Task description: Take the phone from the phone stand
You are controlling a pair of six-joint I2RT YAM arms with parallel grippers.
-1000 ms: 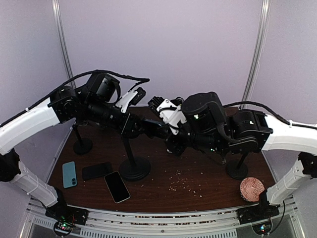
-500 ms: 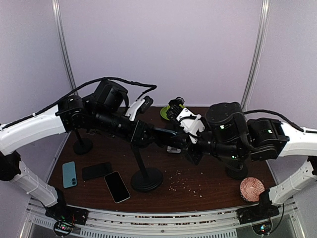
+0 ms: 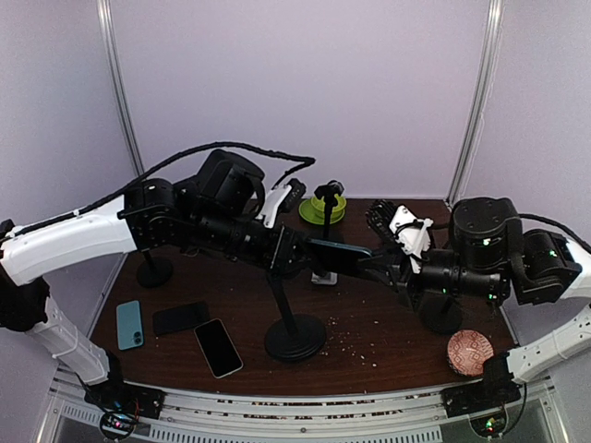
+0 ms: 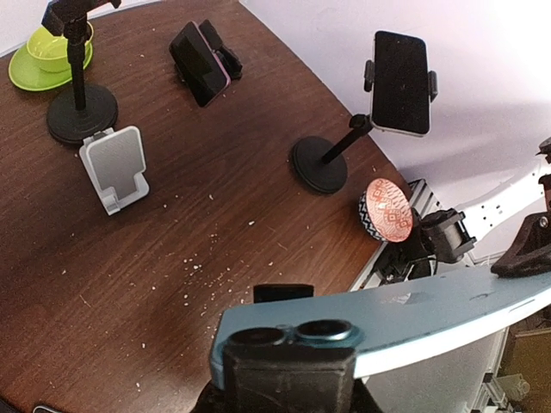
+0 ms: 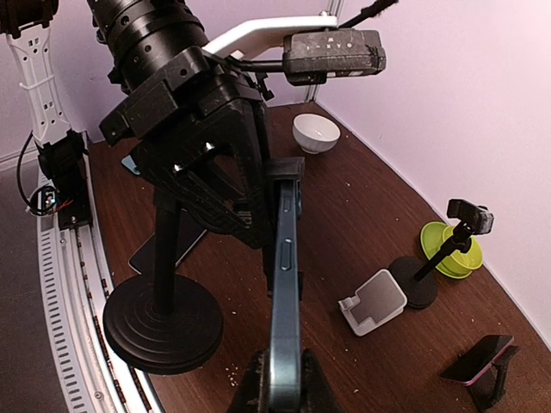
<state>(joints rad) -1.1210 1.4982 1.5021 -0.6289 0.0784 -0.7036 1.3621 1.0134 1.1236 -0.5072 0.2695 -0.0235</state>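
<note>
Both ends of the phone [image 3: 340,255] are held: left claw [image 3: 294,254] at the stand [image 3: 295,340], right claw [image 3: 388,265] opposite.
From above, the phone lies level, long axis running from the right claw's tips to the left claw, which looks clamped on the stand's top. Left wrist: the phone stretches away rightward, camera end nearest the claw. Right wrist: the claw pinches the near end, nearly closed, and the phone runs straight ahead. My guess: the right arm draws back along that line.
</note>
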